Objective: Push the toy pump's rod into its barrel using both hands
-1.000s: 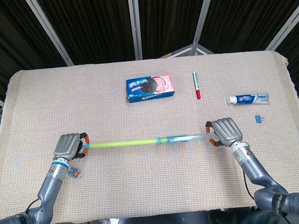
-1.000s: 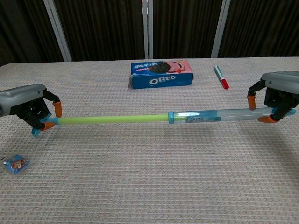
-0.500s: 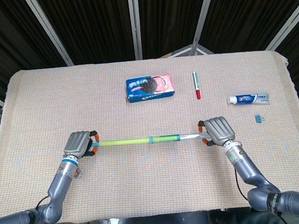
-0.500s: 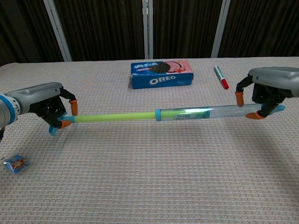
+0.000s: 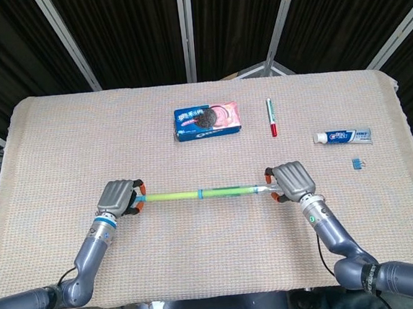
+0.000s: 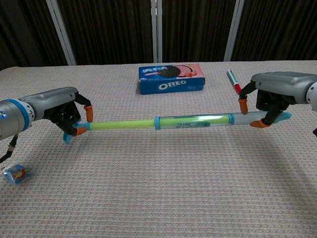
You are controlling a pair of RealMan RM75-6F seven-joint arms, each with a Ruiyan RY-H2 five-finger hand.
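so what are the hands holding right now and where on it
Both hold the toy pump, one at each end: the left hand grips the handle end of the green rod, and the right hand grips the far end of the clear barrel.

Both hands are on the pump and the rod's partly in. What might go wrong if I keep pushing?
1. The left hand and right hand hold the toy pump only at its tips, in the air; an off-axis push could bend or jam the green rod at the barrel mouth.
2. Those end grips look shallow, so the pump might slip out and drop to the table.
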